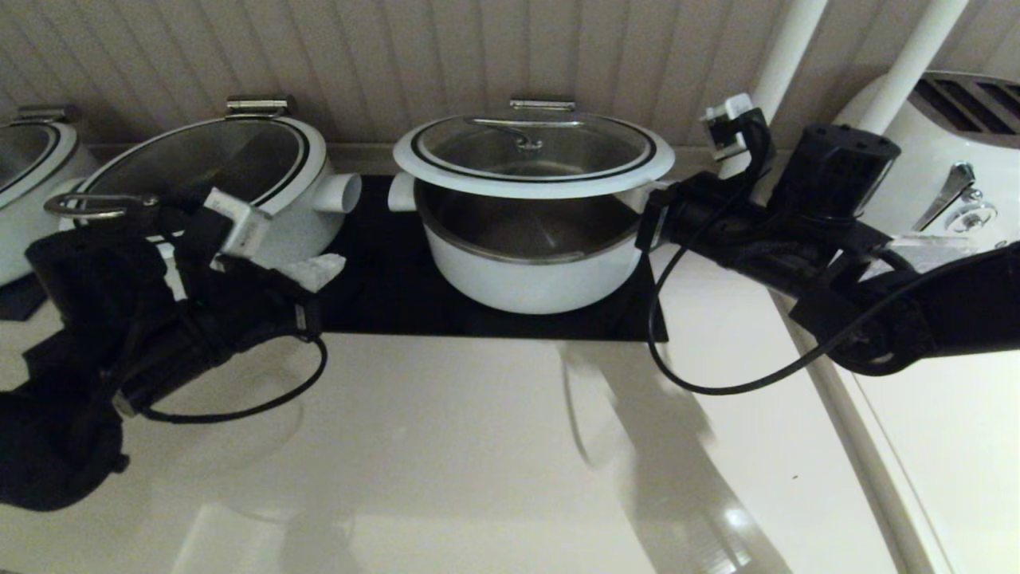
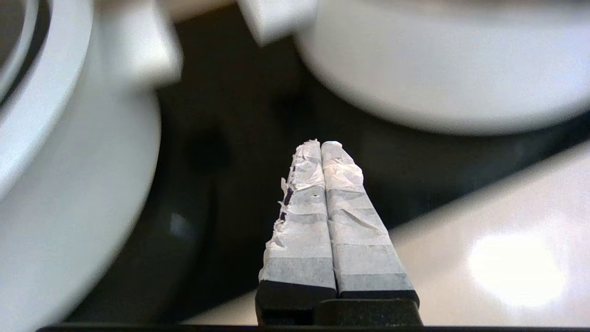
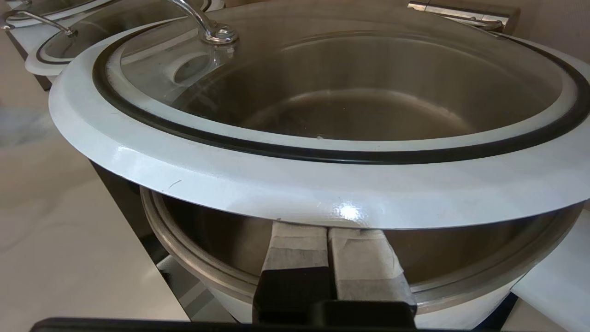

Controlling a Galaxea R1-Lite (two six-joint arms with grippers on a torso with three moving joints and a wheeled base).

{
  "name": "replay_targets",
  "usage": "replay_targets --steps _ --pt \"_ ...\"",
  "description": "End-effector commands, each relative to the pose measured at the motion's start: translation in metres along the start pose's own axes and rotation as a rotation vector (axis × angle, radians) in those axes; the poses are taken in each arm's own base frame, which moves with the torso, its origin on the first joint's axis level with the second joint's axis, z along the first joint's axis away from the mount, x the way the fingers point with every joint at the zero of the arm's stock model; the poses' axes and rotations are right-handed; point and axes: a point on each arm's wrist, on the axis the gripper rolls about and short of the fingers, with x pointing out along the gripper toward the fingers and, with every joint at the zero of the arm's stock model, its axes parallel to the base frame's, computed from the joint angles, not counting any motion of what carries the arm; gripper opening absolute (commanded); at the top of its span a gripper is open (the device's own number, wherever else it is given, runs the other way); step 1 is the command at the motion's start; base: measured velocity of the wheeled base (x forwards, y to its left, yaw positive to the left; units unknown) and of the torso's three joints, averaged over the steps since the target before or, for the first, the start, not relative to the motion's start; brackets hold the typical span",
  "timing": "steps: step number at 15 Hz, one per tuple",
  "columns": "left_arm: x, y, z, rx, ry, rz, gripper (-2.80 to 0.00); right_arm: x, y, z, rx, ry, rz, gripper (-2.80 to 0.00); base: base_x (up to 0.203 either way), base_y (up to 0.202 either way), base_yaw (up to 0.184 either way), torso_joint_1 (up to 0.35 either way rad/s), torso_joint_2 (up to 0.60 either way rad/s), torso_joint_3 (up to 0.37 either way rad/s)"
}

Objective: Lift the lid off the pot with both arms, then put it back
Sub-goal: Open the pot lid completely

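From my station I note the black mat (image 1: 382, 303) on the pale counter (image 1: 478, 462), and on it the pot (image 1: 526, 271), white outside with a steel liner, standing at the back centre against the panelled wall. The lid (image 1: 534, 163) is raised clear of the pot at the front, with an open gap showing the liner beneath its near edge; whether its far edge rests at the hinge bracket (image 1: 542, 104) I cannot tell. The right gripper (image 3: 329, 235) sits under the lid's broad white rim at the pot's right side, its two wrapped fingers pressed together and bearing the rim from below rather than pinching it. The left gripper (image 2: 322, 152) is likewise closed on nothing and hangs low over the mat between the neighbouring wider pot (image 1: 263, 199) and the task pot, apart from the lid. In my judgement the lid is moderately heavy, rigid and breakable, being glass in a glossy enamelled ring, and that ring looks slippery on cloth. Carried on one side only, it may tilt or slide. I judge the sound purchase to be the underside of the rim at two opposite points, since the steel bar handle (image 1: 522, 131) is slim.
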Motion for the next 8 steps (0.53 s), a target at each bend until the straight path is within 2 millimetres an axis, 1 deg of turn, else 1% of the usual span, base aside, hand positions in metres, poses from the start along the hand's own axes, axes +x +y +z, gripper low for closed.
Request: replay_targets --steps 1,4,8 --pt "-0.028 0.0 -0.003 -0.002 0.015 0.032 -2.8 0.0 0.001 0.002 -0.004 -0.01 0.004 -2.8 0.0 0.0 0.0 0.0 0.0 0.0" --pt "-0.062 -0.007 -0.023 -0.023 0.085 0.058 -2.8 0.001 0.0 0.003 -0.005 -0.014 0.003 -2.8 0.0 0.0 0.0 0.0 0.0 0.0" --pt "-0.095 -0.013 -0.048 -0.029 0.099 0.113 -2.8 0.002 0.0 0.006 -0.008 -0.021 0.003 -2.8 0.0 0.0 0.0 0.0 0.0 0.0"
